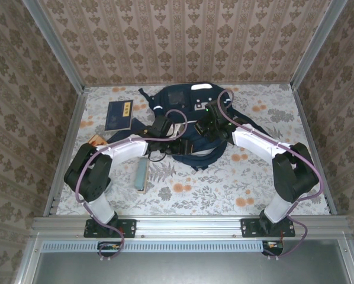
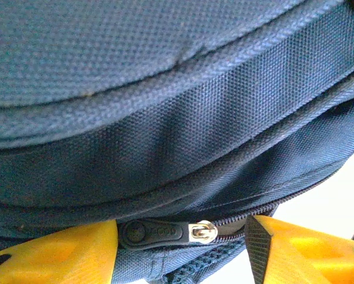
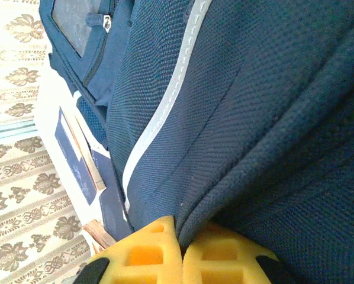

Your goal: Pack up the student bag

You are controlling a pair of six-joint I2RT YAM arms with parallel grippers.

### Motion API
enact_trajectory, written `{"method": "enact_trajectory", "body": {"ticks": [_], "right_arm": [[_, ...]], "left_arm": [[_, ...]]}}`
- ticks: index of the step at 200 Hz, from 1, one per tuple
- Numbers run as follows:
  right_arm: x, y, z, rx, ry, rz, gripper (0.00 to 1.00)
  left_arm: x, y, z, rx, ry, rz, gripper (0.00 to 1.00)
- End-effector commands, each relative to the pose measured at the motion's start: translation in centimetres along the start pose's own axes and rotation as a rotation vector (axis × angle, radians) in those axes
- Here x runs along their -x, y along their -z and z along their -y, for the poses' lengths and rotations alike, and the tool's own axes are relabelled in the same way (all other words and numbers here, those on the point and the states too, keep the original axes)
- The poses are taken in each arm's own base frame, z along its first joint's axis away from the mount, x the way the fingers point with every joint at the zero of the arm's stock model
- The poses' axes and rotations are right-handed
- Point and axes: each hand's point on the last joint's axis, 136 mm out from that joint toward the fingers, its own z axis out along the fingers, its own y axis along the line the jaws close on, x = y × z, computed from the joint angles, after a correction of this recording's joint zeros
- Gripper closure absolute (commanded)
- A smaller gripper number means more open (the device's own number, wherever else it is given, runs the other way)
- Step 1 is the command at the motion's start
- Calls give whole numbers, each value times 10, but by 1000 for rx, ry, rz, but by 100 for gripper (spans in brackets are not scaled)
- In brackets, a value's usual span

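The student bag [image 1: 186, 109] lies mid-table. Its fabric is pinched by the right gripper [image 3: 180, 245]. Its zipper pull [image 2: 156, 232] is straddled by the left gripper [image 2: 180, 242], jaws spread. Working the zipper is judged the step in hand; next, the pull must be clamped.

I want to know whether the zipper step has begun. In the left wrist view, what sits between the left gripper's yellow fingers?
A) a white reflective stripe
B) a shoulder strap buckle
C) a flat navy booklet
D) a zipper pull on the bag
D: the black zipper pull with its silver slider, on the student bag, lies in the gap between the spread fingers of the left gripper.
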Motion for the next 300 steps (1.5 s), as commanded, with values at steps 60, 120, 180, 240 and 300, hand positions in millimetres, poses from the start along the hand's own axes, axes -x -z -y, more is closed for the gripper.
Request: {"method": "enact_trajectory", "body": {"ticks": [60,120,180,240,300], "right_arm": [[-3,6,-46,145,50,-33,100],[1,-2,-42,112,44,-27,100],[5,-5,-36,89,46,-18,100],[5,-4,-35,85,47,-21,100],[3,-6,-33,82,40,-33,100]], "left_arm": [[-10,3,39,-164,-101,-22,57],[-30,13,61,-229,-164,-21,58],[-30,27,35,-50,-136,72,56],[-25,14,13,54,-102,54,57],[-28,-6,10,63,-89,-18,61]]}}
